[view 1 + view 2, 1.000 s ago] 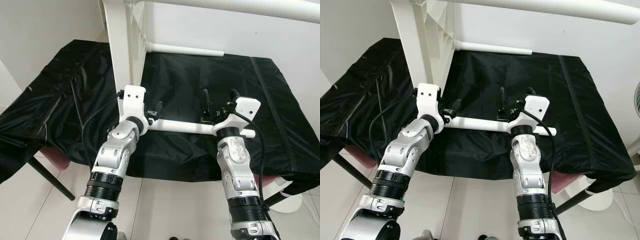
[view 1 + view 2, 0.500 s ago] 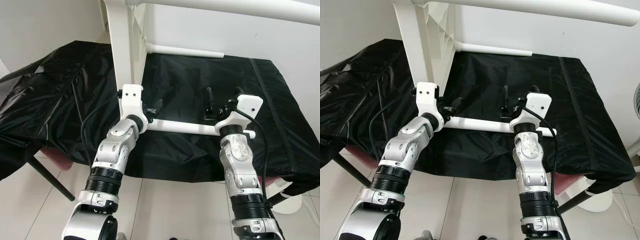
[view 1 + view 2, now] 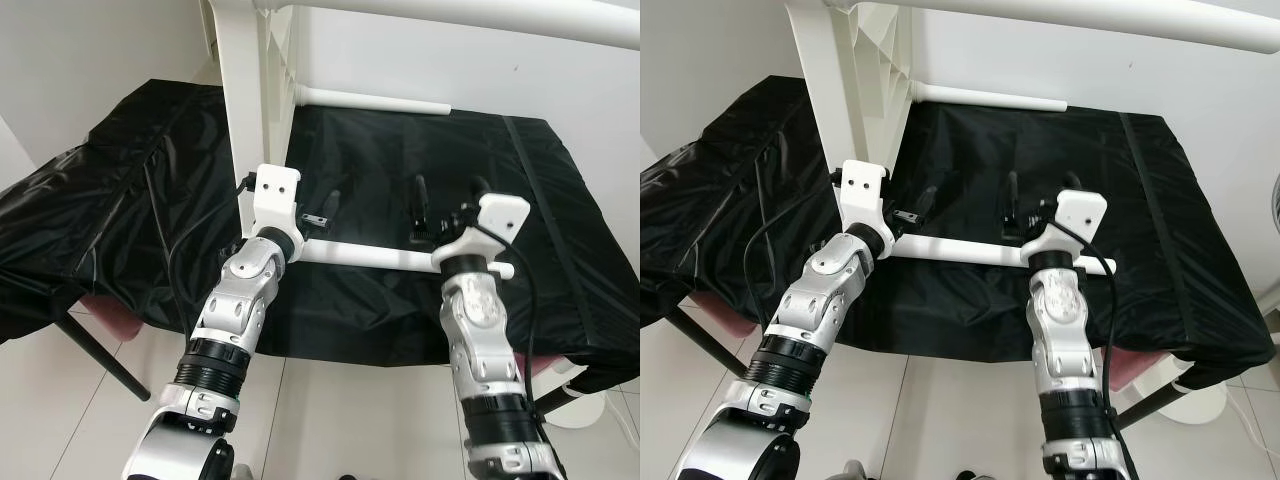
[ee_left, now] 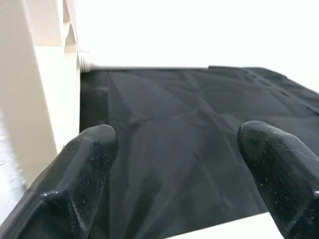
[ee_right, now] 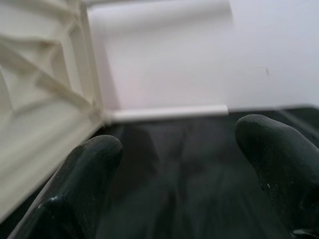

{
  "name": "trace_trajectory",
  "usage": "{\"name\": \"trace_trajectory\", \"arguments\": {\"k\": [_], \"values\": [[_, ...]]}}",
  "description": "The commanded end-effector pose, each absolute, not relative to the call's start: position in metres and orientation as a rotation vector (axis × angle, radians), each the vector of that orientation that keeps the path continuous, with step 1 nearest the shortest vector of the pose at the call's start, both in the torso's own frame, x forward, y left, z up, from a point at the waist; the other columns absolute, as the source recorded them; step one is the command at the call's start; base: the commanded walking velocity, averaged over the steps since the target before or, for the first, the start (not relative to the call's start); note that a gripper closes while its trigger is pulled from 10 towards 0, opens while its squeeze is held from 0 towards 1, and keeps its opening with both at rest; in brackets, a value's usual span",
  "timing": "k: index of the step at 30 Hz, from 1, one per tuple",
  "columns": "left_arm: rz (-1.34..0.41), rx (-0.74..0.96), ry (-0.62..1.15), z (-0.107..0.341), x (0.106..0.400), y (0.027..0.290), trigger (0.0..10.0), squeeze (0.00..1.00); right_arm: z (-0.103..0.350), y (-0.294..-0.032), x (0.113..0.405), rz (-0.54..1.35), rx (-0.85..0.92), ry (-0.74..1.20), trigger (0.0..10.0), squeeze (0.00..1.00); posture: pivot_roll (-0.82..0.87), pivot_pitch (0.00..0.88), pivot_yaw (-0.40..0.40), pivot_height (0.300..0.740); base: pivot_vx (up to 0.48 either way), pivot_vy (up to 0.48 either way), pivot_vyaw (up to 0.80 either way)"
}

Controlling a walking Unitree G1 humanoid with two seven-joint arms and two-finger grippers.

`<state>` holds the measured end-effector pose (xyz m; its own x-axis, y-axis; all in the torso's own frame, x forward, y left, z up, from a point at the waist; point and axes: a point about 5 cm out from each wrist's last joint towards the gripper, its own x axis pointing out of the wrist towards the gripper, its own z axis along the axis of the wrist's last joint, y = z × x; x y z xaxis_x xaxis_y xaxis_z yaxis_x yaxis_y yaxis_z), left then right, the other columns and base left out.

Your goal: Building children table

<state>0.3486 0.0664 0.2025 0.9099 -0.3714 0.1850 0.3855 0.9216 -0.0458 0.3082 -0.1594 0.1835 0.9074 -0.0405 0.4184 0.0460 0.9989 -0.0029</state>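
Fingers spread and gripping nothing, my left gripper (image 3: 322,207) and right gripper (image 3: 447,196) are hovering over the white table leg (image 3: 368,256) lying across the black cloth (image 3: 400,160).

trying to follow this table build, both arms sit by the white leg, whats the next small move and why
Probably close both grippers on the white leg. It lies across the black cloth, with the left gripper at one end and the right gripper near the other, both with fingers spread and nothing held. The table frame stands just behind, so a firm hold comes before lifting the leg and the frame attached to it.
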Motion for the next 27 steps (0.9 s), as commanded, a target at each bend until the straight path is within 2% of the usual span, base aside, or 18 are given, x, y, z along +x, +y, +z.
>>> {"name": "trace_trajectory", "arguments": {"k": [1, 10, 27], "values": [[-0.388, -0.094, -0.189, 0.198, 0.345, 0.071, 10.0, 0.0, 0.171, -0.158, 0.303, -0.047, -0.015, -0.403, 10.0, 0.0, 0.06, 0.021, -0.011, 0.74, 0.0, 0.0, 0.0], [-0.412, -0.075, -0.165, 0.175, 0.332, 0.068, 10.0, 0.0, 0.16, -0.156, 0.303, -0.04, -0.028, -0.366, 10.0, 0.0, 0.06, 0.001, -0.019, 0.74, 0.0, 0.0, 0.0], [-0.419, -0.032, -0.175, 0.172, 0.334, 0.068, 10.0, 0.0, 0.163, -0.153, 0.307, -0.006, -0.043, -0.379, 10.0, 0.0, 0.06, 0.0, -0.03, 0.74, 0.0, 0.0, 0.0]]}}
